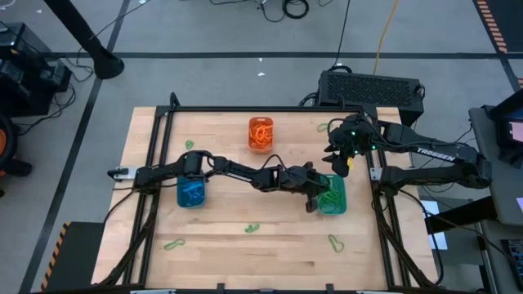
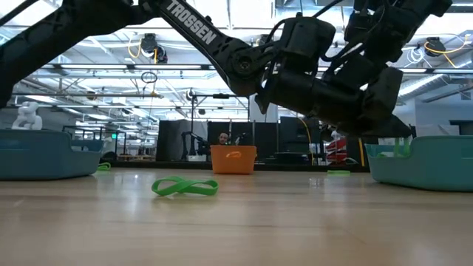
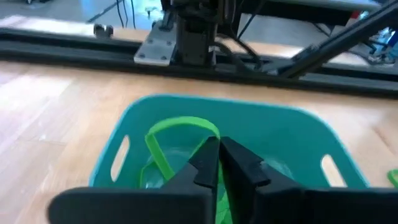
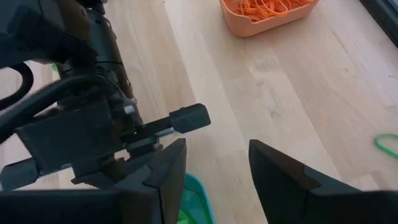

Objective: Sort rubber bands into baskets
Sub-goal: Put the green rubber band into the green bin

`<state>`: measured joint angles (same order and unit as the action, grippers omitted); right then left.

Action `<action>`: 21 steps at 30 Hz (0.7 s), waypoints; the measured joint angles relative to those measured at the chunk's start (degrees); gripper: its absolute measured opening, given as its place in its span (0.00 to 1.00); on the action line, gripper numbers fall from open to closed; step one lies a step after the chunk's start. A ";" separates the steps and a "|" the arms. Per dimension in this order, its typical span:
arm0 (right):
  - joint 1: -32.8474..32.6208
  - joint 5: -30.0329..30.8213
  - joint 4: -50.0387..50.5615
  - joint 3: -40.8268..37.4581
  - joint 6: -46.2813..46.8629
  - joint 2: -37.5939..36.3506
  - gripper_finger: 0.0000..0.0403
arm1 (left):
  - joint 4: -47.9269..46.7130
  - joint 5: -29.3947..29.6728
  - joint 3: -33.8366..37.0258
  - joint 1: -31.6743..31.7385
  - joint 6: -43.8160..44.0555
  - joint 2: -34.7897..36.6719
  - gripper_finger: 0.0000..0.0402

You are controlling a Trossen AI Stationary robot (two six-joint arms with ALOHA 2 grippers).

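Left pincer (image 3: 219, 163) hangs over the teal-green plastic tub (image 3: 298, 134), fingers nearly pressed together, a green rubber band (image 3: 163, 144) looped beside their tips; whether it's pinched, I cannot tell. Right pincer (image 4: 214, 171) hovers spread nearby. Overhead and low views both show the blue tub (image 1: 192, 193), orange tub (image 1: 261, 134) and wooden worktop (image 1: 221, 241) together.

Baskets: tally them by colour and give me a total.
Orange basket: 1
Blue basket: 1
Teal basket: 1
Total: 3
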<state>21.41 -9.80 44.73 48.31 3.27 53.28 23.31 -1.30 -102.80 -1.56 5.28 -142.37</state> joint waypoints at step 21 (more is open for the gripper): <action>0.01 11.27 1.10 0.00 3.29 0.36 0.41 | -32.46 4.97 0.02 -0.39 -6.51 13.86 0.37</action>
<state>21.42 1.46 45.83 48.31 6.56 53.63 -9.14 3.67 -102.79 -1.95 -1.23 -128.52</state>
